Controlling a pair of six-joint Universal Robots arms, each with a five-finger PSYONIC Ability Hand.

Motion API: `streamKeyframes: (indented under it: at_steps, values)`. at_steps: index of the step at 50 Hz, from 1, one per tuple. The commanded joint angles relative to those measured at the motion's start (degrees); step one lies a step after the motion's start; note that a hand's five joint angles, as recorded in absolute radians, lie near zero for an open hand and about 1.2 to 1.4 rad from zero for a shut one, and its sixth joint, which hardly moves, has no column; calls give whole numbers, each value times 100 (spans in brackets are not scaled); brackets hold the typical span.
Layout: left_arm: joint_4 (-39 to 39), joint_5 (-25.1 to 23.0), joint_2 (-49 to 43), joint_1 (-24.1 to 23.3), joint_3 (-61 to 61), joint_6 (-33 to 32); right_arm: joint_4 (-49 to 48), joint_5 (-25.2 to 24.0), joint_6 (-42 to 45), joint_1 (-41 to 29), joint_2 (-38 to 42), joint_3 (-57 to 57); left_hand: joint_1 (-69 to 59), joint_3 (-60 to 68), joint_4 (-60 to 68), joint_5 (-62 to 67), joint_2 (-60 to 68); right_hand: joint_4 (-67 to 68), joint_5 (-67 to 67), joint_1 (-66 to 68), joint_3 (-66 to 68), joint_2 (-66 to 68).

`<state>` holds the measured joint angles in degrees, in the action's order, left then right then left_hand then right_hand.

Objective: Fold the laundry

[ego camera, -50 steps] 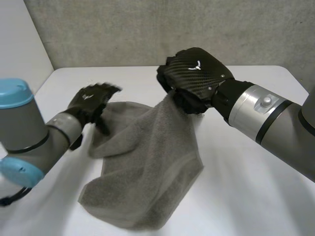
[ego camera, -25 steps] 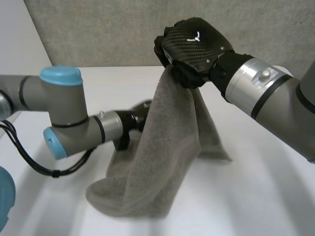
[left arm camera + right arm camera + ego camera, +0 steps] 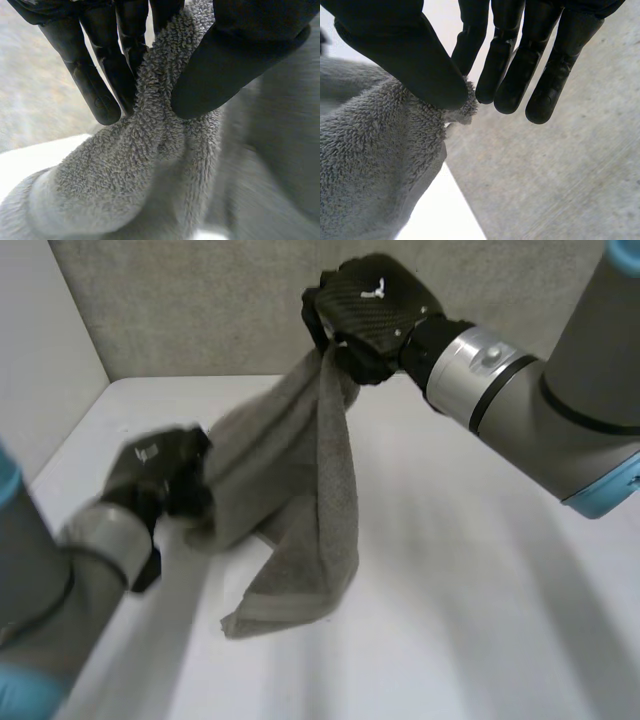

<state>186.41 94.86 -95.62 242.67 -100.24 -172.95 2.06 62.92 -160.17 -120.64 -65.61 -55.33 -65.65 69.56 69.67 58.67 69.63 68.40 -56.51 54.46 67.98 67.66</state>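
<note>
The grey towel point(image 3: 300, 490) hangs over the white surface point(image 3: 460, 630), with its lowest end close to the surface. The right hand point(image 3: 368, 315) pinches the towel's top corner between thumb and fingers. Lower down, the left hand point(image 3: 160, 475) is clamped on a fold at the towel's side edge.

No words, letters or numbers can be read anywhere. The one sign is a small white three-pronged emblem point(image 3: 378, 287) printed on the back of the black, carbon-weave right hand point(image 3: 372, 315). A similar small white mark point(image 3: 148, 452) sits on the back of the black left hand point(image 3: 165, 480), too blurred to make out.
</note>
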Motion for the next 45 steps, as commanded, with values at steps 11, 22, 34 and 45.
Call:
streamKeyframes:
  at_steps: [11, 22, 34, 45]
  values:
    - [-281, -3, 378, -1477, -1200, 534, 242, -368, 451, -91, 286, -1305, 2347, -2739, -2749, -2649, -2745, 1160, -1349, 2554, 1202, 1234]
    - [-527, -144, 334, 158, -128, -63, 242, -1317, 891, 14, -417, -2227, 5358, -5750, -5760, -5660, -5756, 1160, -1349, 2554, 1202, 1234]
    - [-526, -1742, -1694, 773, 1163, -819, 216, -1405, 908, 67, -742, -2527, 5190, -5582, -5592, -5492, -5588, 1160, -1349, 2554, 1202, 1234]
    - [-474, -2701, -2373, 887, 1402, -802, 189, -1528, 908, 58, -804, -2536, 5223, -5615, -5626, -5526, -5622, 1160, -1349, 2554, 1202, 1234]
